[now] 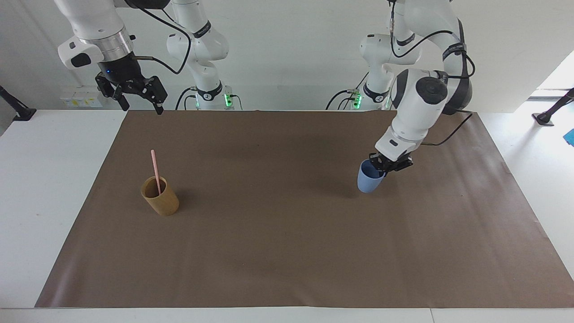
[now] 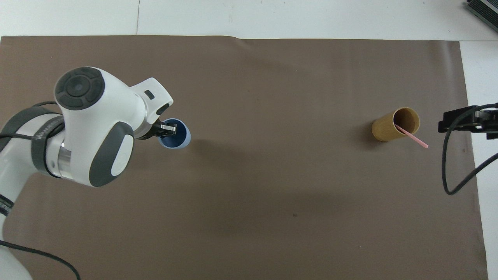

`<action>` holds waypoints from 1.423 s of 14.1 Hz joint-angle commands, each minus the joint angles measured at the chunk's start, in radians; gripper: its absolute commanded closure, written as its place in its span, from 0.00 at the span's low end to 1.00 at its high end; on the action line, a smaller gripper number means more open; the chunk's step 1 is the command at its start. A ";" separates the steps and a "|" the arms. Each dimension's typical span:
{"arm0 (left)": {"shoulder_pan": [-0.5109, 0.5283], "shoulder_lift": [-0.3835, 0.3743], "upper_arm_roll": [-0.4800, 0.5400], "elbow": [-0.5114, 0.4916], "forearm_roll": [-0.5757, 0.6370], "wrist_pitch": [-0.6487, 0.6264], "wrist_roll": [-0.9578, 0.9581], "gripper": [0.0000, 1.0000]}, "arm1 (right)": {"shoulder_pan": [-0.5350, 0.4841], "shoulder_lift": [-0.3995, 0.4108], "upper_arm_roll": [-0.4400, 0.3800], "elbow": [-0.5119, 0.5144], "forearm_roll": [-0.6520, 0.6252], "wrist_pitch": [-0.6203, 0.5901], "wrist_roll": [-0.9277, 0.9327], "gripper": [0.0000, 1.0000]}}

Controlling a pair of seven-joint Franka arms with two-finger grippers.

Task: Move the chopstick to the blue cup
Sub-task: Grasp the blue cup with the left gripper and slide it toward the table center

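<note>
Chopstick in the brown cup, blue cup in the left gripper

Chopstick (image 1: 155, 168) stands leaning in the tan-brown cup (image 1: 160, 196), its upper half sticking out above the rim; in the overhead view the pink stick (image 2: 411, 137) slants out over the rim toward the right arm's end of the bench. That cup sits upright on the brown paper sheet (image 1: 278, 251) covering the bench (image 1: 45, 179).

The blue cup (image 1: 369, 177) is well apart from the tan-brown cup, toward the left arm's end of the sheet. It hangs about upright, its mouth facing up, and appears lifted well off the paper. The left gripper (image 1: 386, 164) is clamped tight on the cup's rim, one finger inside the mouth; the overhead view shows its tips (image 2: 168, 128) at the rim over the dark interior.

The right gripper (image 1: 140, 99) waits high over the sheet's edge on the tan-brown cup's side, its fingers spread wide and holding nothing.
</note>
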 commanded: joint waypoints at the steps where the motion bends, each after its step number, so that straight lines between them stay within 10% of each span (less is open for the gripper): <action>1: -0.103 0.029 0.015 0.050 -0.032 -0.015 -0.077 1.00 | -0.014 -0.006 0.007 -0.006 0.011 -0.002 -0.012 0.00; 12: -0.328 0.329 0.016 0.306 -0.010 0.048 -0.330 1.00 | -0.014 -0.006 0.007 -0.006 0.011 -0.007 -0.012 0.00; 19: -0.337 0.339 0.015 0.306 -0.024 0.053 -0.344 1.00 | -0.008 -0.024 0.004 -0.045 0.010 0.053 -0.006 0.00; 20: -0.332 0.337 0.016 0.306 -0.042 0.054 -0.345 0.83 | -0.005 -0.031 0.004 -0.068 0.008 0.080 -0.006 0.00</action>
